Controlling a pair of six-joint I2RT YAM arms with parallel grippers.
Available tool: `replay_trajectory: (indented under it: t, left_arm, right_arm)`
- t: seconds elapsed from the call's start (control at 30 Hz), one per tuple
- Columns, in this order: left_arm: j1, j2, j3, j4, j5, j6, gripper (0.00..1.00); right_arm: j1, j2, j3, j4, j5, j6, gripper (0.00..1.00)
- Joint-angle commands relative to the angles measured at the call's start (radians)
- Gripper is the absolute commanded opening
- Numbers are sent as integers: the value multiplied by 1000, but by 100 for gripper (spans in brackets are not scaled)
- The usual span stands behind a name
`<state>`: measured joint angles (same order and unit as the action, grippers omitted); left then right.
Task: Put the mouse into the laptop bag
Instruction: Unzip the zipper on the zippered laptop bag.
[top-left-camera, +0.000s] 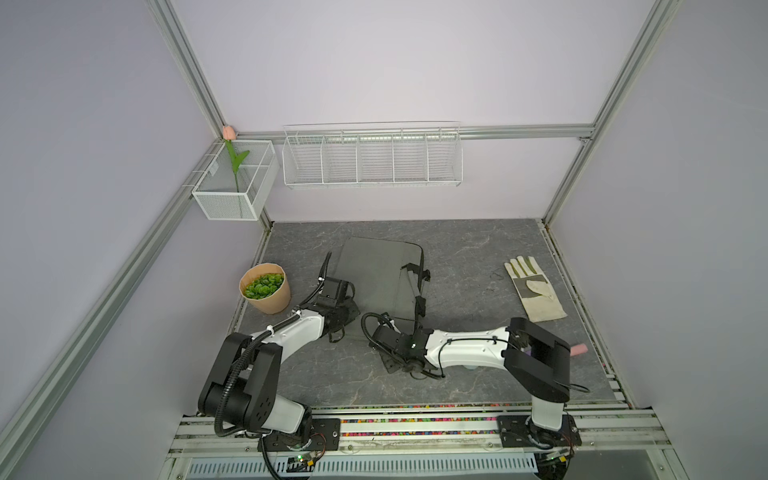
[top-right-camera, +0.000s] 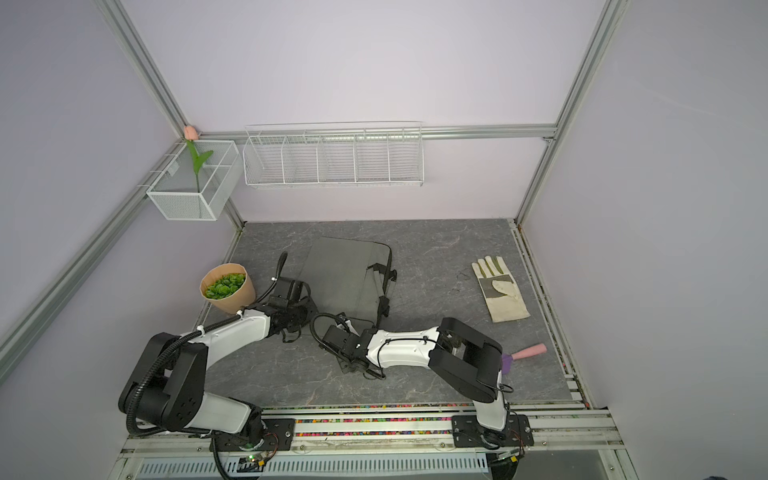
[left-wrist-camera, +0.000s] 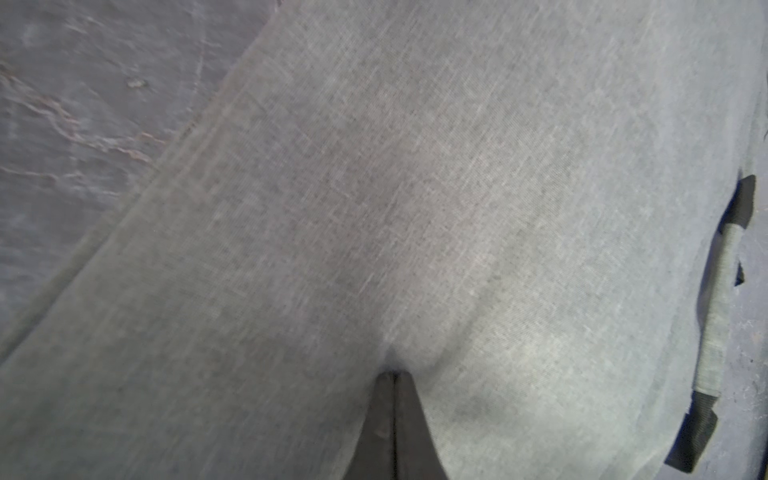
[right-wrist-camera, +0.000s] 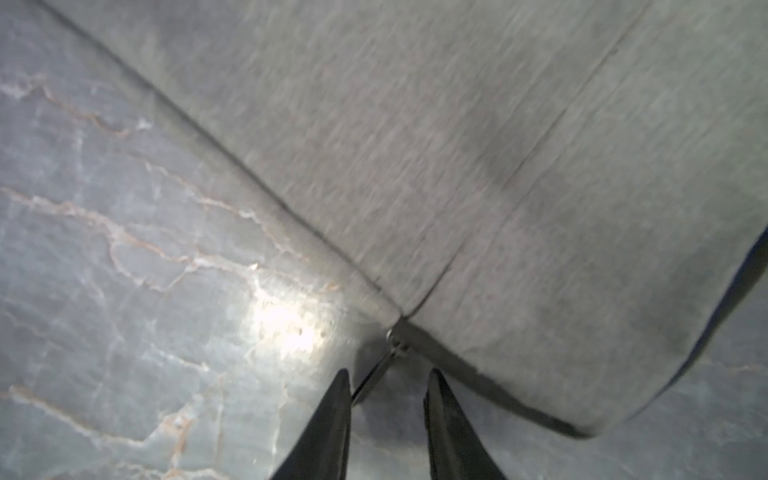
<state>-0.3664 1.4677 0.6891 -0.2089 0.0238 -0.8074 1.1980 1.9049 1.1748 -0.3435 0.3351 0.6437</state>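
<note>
Laptop bag (top-left-camera: 374, 270) lies on grey marbled tabletop (top-left-camera: 478, 257) between lilac walls (top-left-camera: 415, 62).

From my station I count two arms working over one tabletop (top-left-camera: 478, 257): the left arm (top-left-camera: 293, 330) and the right arm (top-left-camera: 467, 349). There is one laptop bag (top-left-camera: 376, 270), and I can make out one grey strap handle (top-left-camera: 412, 286) on it. I count one work glove (top-left-camera: 534, 291) and one paper pot (top-left-camera: 272, 305) of green plants. On the walls I see one mesh basket (top-left-camera: 228, 205) with one artificial tulip (top-left-camera: 229, 133) in it, plus one wire rack (top-left-camera: 374, 166) split into five bins. In a top view I also count one pink-handled tool (top-right-camera: 530, 352) with one purple end (top-right-camera: 506, 362).
</note>
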Motion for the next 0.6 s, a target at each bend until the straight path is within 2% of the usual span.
replay_trajectory:
  t: [0.0, 0.17, 0.37, 0.57]
  left_arm:
    - [-2, 33, -59, -103, 25, -12, 0]
    - [-3, 26, -62, -104, 28, -14, 0]
    - [-3, 14, -66, -111, 26, -6, 0]
    - [0, 12, -69, -121, 17, 4, 0]
  right_arm:
    - [-14, 22, 19, 27, -16, 29, 33]
    - [-15, 42, 21, 33, -34, 49, 32]
    - [-17, 65, 19, 46, -46, 70, 25]
    - [-30, 56, 0, 45, -42, 80, 10]
